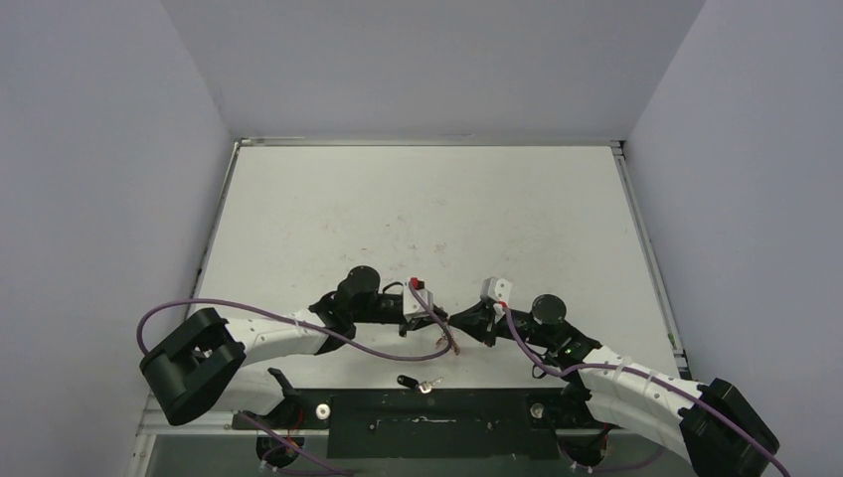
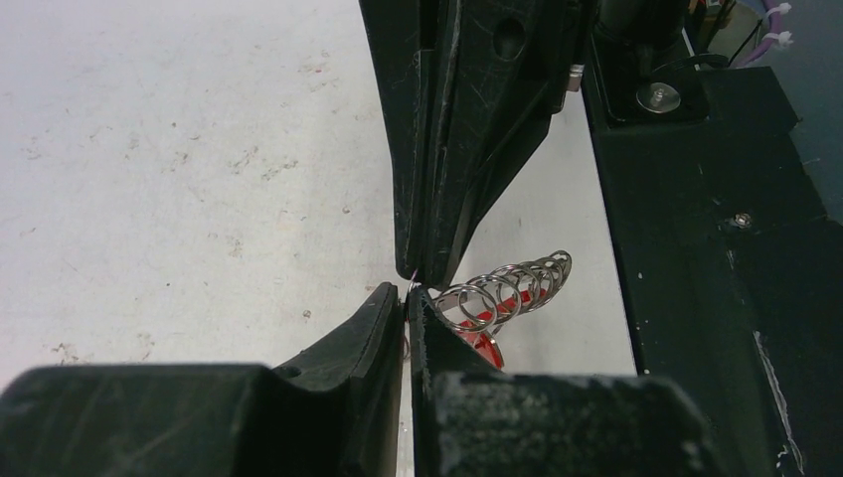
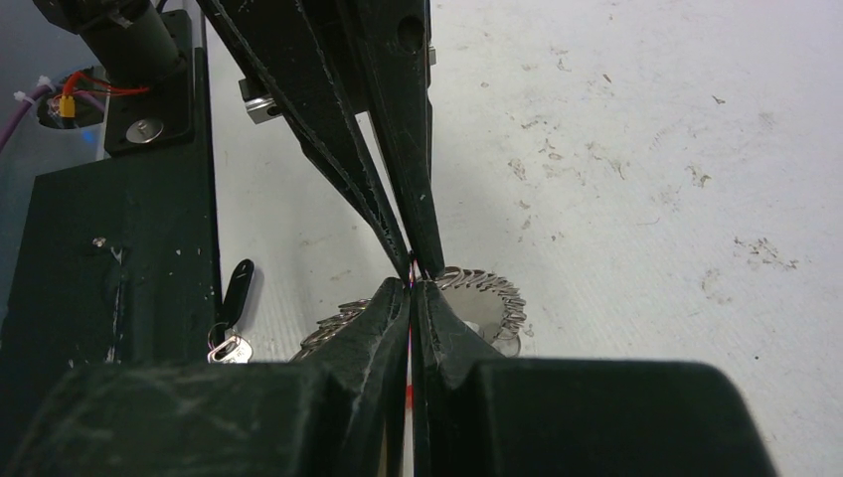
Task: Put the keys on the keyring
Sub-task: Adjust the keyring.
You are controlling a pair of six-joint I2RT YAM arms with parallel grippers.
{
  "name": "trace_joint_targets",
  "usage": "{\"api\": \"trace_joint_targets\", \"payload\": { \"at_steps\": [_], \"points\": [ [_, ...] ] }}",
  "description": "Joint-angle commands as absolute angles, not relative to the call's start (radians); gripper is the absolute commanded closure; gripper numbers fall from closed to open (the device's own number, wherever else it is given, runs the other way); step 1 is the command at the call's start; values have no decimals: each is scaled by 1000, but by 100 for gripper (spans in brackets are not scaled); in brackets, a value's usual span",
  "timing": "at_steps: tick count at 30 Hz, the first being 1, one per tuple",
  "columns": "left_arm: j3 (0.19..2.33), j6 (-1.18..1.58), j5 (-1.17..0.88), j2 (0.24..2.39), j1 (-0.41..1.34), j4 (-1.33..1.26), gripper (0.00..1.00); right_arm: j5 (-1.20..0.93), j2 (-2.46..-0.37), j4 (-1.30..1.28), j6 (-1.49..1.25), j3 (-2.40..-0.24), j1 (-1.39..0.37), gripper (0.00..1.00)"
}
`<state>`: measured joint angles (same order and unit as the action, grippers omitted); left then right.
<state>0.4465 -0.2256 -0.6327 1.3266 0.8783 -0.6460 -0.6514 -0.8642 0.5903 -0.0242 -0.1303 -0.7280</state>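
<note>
Both claws pinch keyring (image 2: 512,283) tip to tip — L gripper (image 2: 406,298), R gripper (image 3: 413,288); one key (image 3: 235,298) lies loose by base plate (image 3: 109,298) — unthreaded.

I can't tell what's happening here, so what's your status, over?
Both shut: left end effector, right end effector, tip to tip on keyring. Loose key lies apart, not yet on. Nothing in the way.

My right fingertips (image 3: 390,316) and left fingertips (image 3: 418,204) cover a small part of the keyring (image 3: 487,290); from above, its strung pieces are too small to tell.
</note>
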Motion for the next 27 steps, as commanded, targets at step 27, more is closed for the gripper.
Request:
{"api": "trace_joint_targets", "payload": {
  "at_steps": [27],
  "points": [
    [529,-262,-590,1282,890,-551,78,-650,-857,678,-28,-132,-733,100]
  ]
}}
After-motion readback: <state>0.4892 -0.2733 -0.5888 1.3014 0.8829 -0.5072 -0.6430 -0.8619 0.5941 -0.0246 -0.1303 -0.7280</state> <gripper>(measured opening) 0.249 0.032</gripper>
